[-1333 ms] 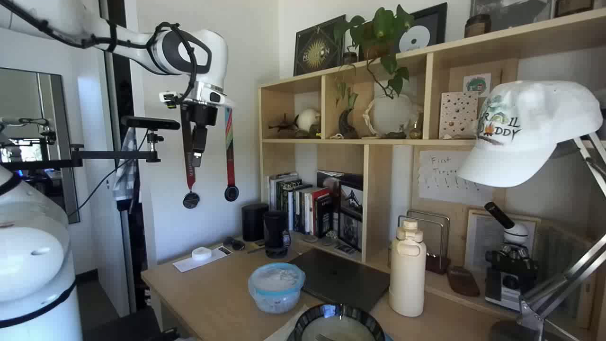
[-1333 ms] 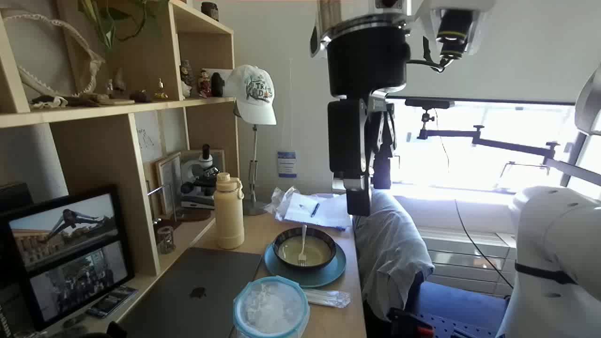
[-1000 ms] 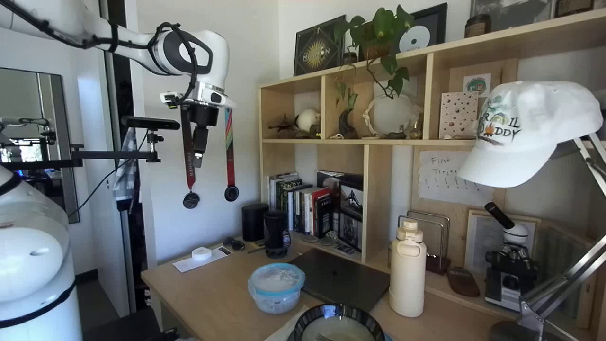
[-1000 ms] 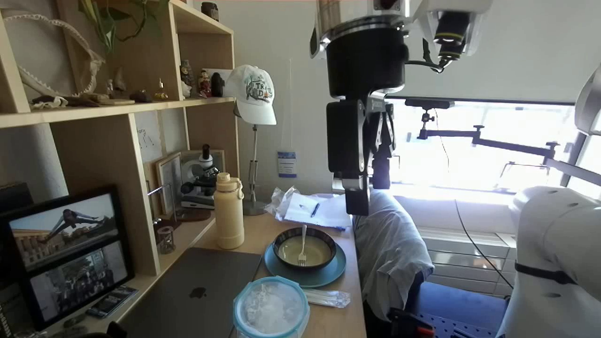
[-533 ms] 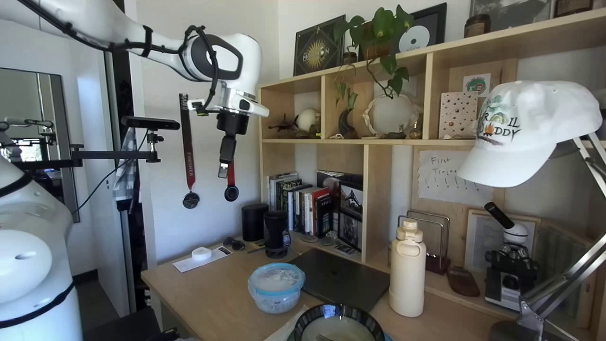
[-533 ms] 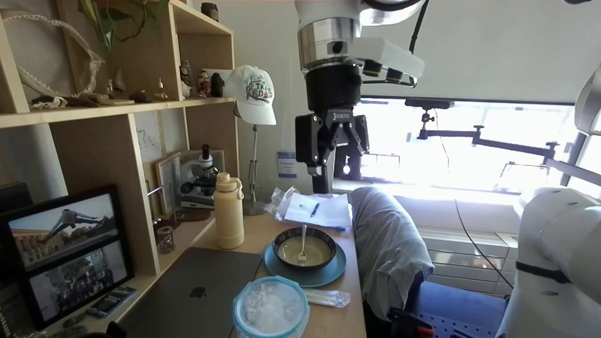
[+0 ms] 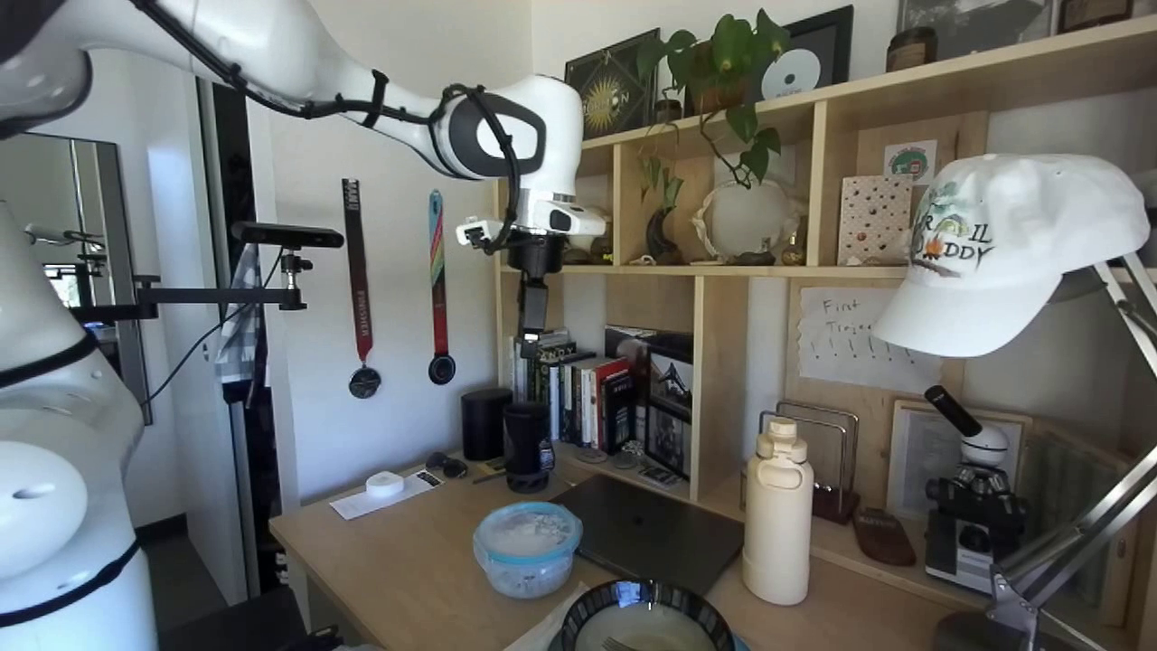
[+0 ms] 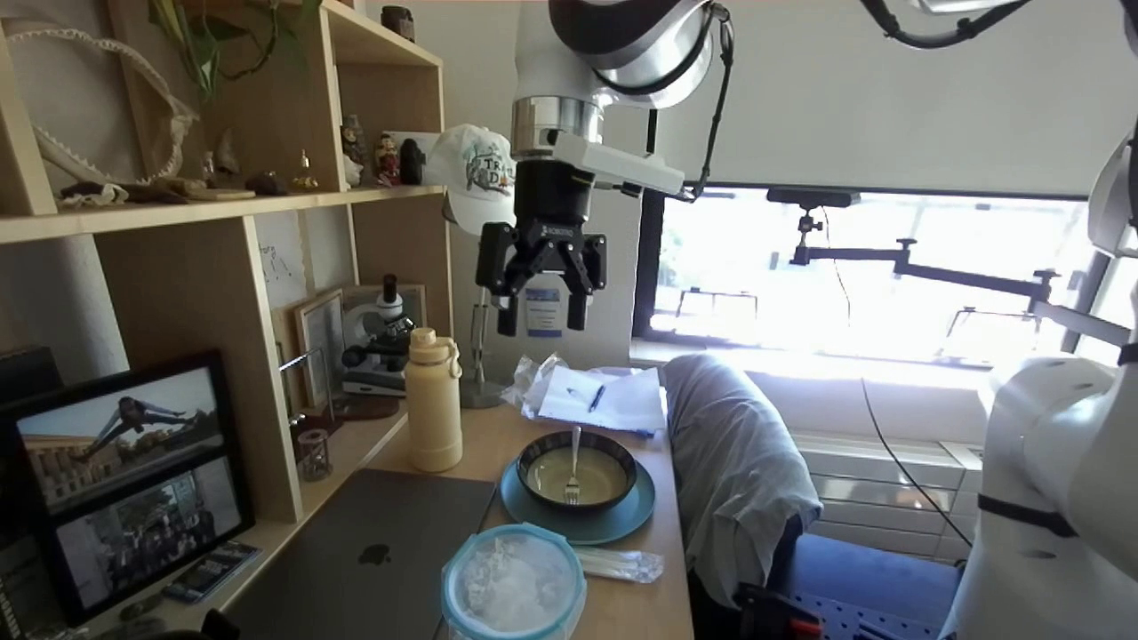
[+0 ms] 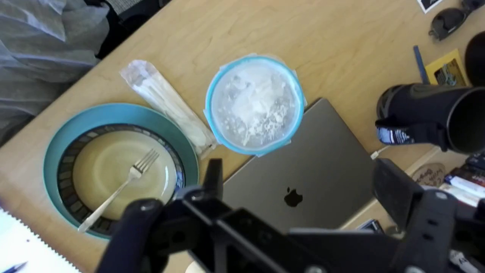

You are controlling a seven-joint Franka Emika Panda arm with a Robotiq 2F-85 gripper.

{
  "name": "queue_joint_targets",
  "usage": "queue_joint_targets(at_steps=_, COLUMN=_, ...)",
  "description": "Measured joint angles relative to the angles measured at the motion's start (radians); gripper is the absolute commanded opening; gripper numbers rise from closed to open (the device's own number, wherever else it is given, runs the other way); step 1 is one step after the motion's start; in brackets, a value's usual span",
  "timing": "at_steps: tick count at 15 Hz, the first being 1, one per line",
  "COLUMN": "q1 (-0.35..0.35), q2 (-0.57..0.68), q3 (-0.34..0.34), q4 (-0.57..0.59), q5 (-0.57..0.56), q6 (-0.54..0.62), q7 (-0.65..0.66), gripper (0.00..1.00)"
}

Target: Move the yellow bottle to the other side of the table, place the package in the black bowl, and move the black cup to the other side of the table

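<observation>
You have one tall cream-yellow bottle [image 8: 434, 409] and one black cylindrical cup [image 7: 527, 443] flanking the grey laptop [image 9: 322, 163], one black bowl [image 9: 65, 174] (a metal fork [image 9: 133, 173] already inside) on a teal plate [image 9: 51, 167], one clear-plastic package [image 9: 172, 108] beside a blue-rimmed container [image 7: 527, 553]. Your black gripper [image 8: 541, 322] gapes wide, empty.

The tall pale yellow bottle [image 8: 433, 409] stands up straight on the light brown wooden surface [image 9: 265, 30], cap on. Near it sits the wide round black bowl [image 9: 110, 159], right side up, pale inside, with little squares around its rim. The long clear plastic package [image 9: 170, 104] lies flat near the bowl, long white bits inside. Well apart, the tall black cup [image 9: 420, 108] with a handle stands upright.
</observation>
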Motion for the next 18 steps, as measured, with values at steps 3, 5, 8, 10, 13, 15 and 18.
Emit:
queue_joint_targets(at_steps=3, q1=-0.011, q2=0.099, q3=-0.027, q4=0.095, q5=-0.031, q6=0.034, q7=-0.001, gripper=1.0)
queue_joint_targets(at_steps=5, q1=-0.016, q2=0.166, q3=-0.044, q4=0.168, q5=-0.055, q6=0.037, q7=-0.001, gripper=1.0)
queue_joint_targets(at_steps=8, q1=-0.021, q2=0.264, q3=-0.064, q4=0.278, q5=-0.071, q6=0.041, q7=-0.004, gripper=1.0)
queue_joint_targets(at_steps=10, q1=-0.023, q2=0.327, q3=-0.076, q4=0.346, q5=-0.083, q6=0.047, q7=-0.008, gripper=1.0)
queue_joint_targets(at_steps=13, q1=-0.031, q2=0.423, q3=-0.097, q4=0.444, q5=-0.089, q6=0.062, q7=-0.024, gripper=1.0)
queue_joint_targets(at_steps=15, q1=-0.043, q2=0.483, q3=-0.111, q4=0.505, q5=-0.089, q6=0.071, q7=-0.038, gripper=1.0)
queue_joint_targets(at_steps=18, q1=-0.067, q2=0.565, q3=-0.126, q4=0.593, q5=-0.087, q6=0.073, q7=-0.055, gripper=1.0)
